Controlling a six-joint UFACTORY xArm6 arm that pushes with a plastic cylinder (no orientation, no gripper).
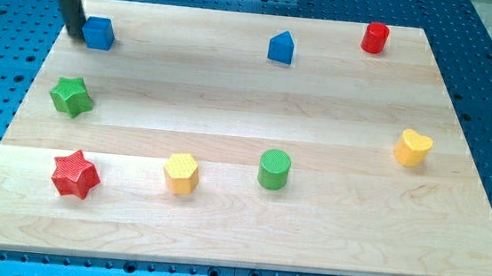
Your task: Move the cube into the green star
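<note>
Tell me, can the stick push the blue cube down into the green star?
Probably yes. My tip sits against the blue cube on its left; nothing lies between the cube and the green star below, though I'd need to get above it first.

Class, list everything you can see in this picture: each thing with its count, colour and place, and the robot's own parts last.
Cube: 1, blue, top left of the board.
Green star: 1, green, left side, below the cube.
Red star: 1, red, bottom left.
Hexagonal block: 1, yellow, bottom, left of centre.
Green cylinder: 1, green, bottom centre.
Heart: 1, yellow, right side.
Red cylinder: 1, red, top right.
House-shaped block: 1, blue, top centre.
Board: 1, pale wood, on a blue perforated table.
My tip: 1, dark rod, against the cube's left side.
</note>
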